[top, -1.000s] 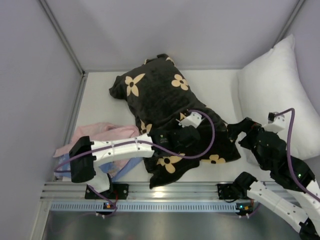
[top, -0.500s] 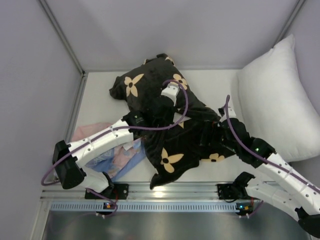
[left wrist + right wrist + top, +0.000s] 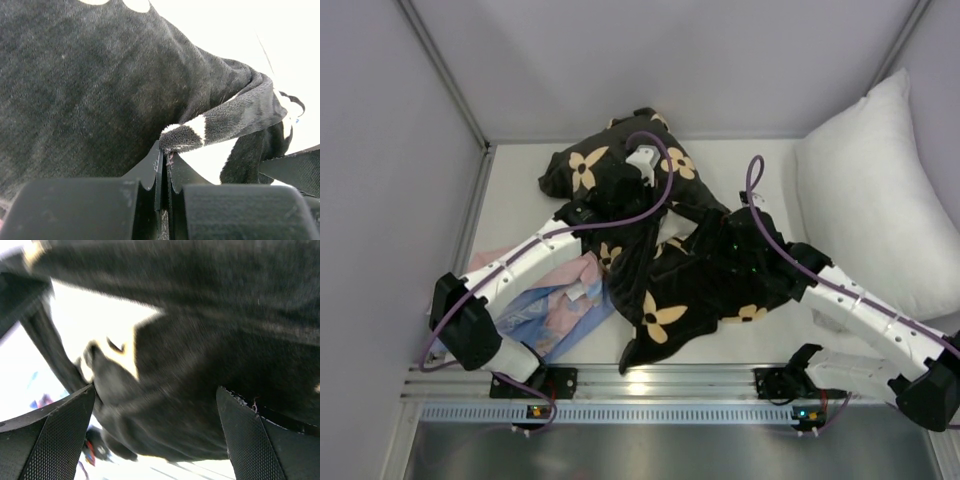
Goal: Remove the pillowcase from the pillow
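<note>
While left end effector (image 3: 164, 156) pinches pillowcase (image 3: 75, 85) hem, right end effector (image 3: 155, 392) spread wide, apparently over fabric.

A: Any writing, brand or number to read here?
B: None. The pillowcase (image 3: 665, 290) carries only tan flower and star motifs, not letters.
A: And close up, from the wrists?
B: The right wrist view has a few blue and red specks (image 3: 41, 401) at the lower left. They are too blurred to tell whether they are print at all.
</note>
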Robot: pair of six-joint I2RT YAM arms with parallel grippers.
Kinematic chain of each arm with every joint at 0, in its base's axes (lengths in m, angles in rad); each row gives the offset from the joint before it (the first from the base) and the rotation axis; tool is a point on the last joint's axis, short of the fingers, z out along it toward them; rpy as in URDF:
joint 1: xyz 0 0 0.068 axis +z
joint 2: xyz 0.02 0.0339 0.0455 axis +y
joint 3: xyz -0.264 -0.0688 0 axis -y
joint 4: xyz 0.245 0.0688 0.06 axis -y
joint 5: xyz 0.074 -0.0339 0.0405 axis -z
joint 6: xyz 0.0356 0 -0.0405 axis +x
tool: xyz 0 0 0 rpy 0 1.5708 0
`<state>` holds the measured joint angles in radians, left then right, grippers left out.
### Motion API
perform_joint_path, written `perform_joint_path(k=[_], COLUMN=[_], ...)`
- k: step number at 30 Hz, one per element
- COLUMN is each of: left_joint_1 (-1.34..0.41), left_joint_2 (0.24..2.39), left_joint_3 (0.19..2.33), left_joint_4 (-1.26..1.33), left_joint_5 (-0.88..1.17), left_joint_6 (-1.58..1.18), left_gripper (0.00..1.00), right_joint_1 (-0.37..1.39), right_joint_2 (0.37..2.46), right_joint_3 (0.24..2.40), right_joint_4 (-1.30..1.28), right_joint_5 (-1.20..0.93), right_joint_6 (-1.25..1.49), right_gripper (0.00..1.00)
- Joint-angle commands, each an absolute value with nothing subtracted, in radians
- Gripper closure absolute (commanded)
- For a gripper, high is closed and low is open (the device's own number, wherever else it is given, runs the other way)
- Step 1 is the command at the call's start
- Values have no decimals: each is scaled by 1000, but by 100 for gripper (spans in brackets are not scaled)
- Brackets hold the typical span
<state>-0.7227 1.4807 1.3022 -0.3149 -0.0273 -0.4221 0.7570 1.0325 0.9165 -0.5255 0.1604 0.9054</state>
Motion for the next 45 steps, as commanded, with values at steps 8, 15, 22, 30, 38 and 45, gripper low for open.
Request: perform_joint_path(k=[8,15,22,30,38,45], left_joint_1=[-646,-617,-592,-565,-561,-555], left_joint_2=[1508,1520,1546,1578,1603,1601], left_joint_3=[1405,1417,1420,1422,1413,1401], left_joint_4=[-210,-204,-204,-206,-196,-193], left_joint_5=[72,86,118,112,164,160], left_joint_6=[-440,-443,-471,-479,-499,-494], left_gripper=[100,100,100,100,100,100], right_joint_1=[867,930,954,980,980,979], right_joint_2=[1247,1266,1316,1414,1512,1533], right_joint_3=[1213,1180,1206,1267,1333,1286], right_joint_4=[-679,-716,-716,-693,-687,-689], right_joint_5=[480,629,660,630,669,644], right_joint_6=[1063,1080,1060,1029,1012,1022], right_gripper=[2,17,22,22,30,97])
